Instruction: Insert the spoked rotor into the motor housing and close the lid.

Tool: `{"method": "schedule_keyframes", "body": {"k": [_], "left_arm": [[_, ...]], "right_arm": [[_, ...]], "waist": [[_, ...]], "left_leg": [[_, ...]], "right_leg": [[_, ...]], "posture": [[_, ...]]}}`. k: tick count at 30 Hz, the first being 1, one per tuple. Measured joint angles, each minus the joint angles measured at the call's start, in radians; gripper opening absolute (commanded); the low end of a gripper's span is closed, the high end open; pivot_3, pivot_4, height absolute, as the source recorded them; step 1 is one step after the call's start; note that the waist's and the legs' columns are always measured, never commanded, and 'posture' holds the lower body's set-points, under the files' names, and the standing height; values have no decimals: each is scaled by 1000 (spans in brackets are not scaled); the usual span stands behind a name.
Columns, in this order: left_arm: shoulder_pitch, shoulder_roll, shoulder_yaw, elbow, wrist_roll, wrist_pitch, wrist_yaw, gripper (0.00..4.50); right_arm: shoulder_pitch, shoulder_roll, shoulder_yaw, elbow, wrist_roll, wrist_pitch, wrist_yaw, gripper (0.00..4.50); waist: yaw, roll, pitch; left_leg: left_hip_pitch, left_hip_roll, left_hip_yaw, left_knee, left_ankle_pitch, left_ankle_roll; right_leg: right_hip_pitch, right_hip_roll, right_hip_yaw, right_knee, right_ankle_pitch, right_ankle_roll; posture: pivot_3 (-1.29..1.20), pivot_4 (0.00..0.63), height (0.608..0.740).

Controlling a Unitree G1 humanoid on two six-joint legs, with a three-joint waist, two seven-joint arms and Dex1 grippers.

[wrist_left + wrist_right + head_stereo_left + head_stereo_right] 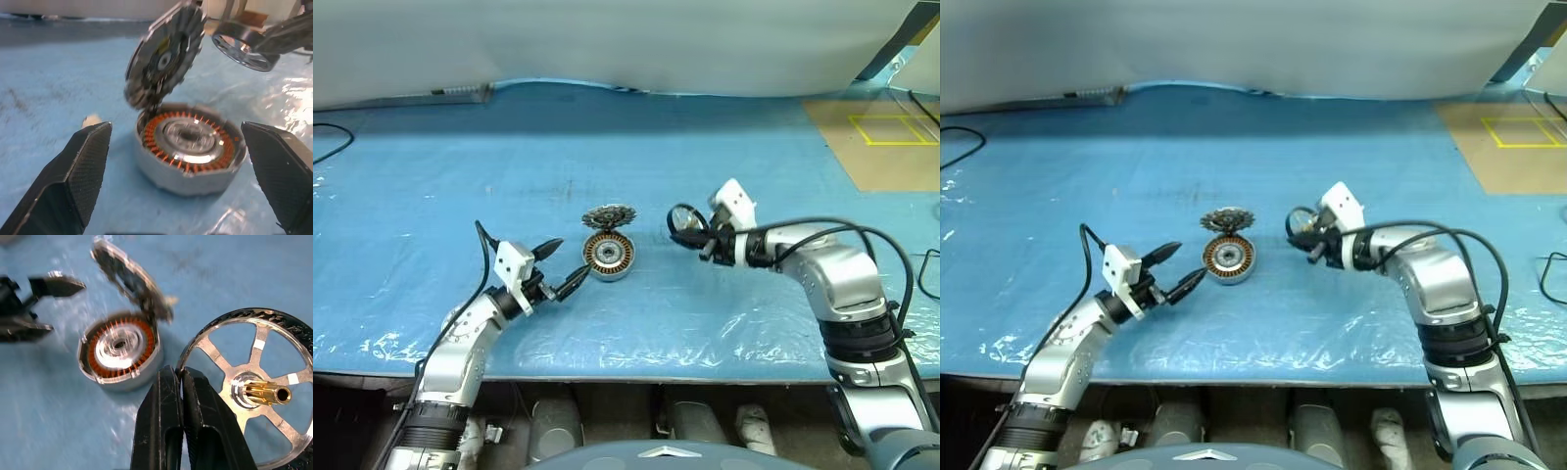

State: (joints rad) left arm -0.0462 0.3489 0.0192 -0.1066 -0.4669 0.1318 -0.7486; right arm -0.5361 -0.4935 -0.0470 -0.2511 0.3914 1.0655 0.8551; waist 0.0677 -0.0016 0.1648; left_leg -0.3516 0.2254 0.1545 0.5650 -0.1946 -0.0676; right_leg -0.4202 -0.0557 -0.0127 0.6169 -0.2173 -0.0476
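The left gripper (pixel 559 265), two black fingers spread wide and holding nothing, hovers low over the blue plastic-covered table (pixel 636 147). Just past its fingertips sits the motor housing (pixel 609 255), a round shallow silver-grey metal cup with a ring of copper-coloured windings around a shiny centre, resting on the sheet with its mouth open. Beyond the housing, the lid (pixel 609 215), a round grey metal disc with a jagged toothed edge, stands tilted up from the housing's far rim, its ribbed face turned toward the left gripper. Across the housing from the left gripper, the right gripper (pixel 182 377) has its black fingers pinched together on the rim of the spoked rotor (pixel 259 391), a small flat wheel with a black outer ring, silver spokes and a brass-coloured shaft at the hub. The rotor hangs above the table, just beside the housing and apart from it.
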Motion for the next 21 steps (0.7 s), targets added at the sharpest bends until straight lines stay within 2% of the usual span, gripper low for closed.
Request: {"method": "schedule_keyframes", "body": {"k": [6, 13, 18, 21], "left_arm": [[-36, 8, 17, -176, -197, 222, 16, 4500], [-78, -19, 78, -249, -434, 391, 82, 4500], [-78, -96, 123, -256, -588, 446, 164, 4500], [-77, -145, 141, -253, -716, 501, 257, 4500]], "right_arm": [[-154, 116, -154, 6, 211, 113, -51, 39], [-283, 310, -341, 104, 460, 233, -204, 39], [-348, 502, -487, 193, 712, 252, -427, 39], [-375, 577, -513, 229, 885, 220, -583, 39]], "waist": [[1, 1, 0], [0, 1, 1], [0, 2, 1], [0, 2, 1]], "left_leg": [[-1, -1, 1, 0, 0, 0], [-1, -1, 1, 0, 0, 0], [-3, -1, 2, -2, 0, -1], [-4, -1, 2, -2, 0, -1]], "right_leg": [[-2, 0, 1, 1, 0, 0], [-3, 0, 2, 1, 0, 0], [-4, 0, 2, 0, 0, 0], [-5, 0, 1, -1, 0, 1]], "posture": [[0, 150, 740], [0, 150, 740], [0, 150, 740], [0, 150, 740]]}}
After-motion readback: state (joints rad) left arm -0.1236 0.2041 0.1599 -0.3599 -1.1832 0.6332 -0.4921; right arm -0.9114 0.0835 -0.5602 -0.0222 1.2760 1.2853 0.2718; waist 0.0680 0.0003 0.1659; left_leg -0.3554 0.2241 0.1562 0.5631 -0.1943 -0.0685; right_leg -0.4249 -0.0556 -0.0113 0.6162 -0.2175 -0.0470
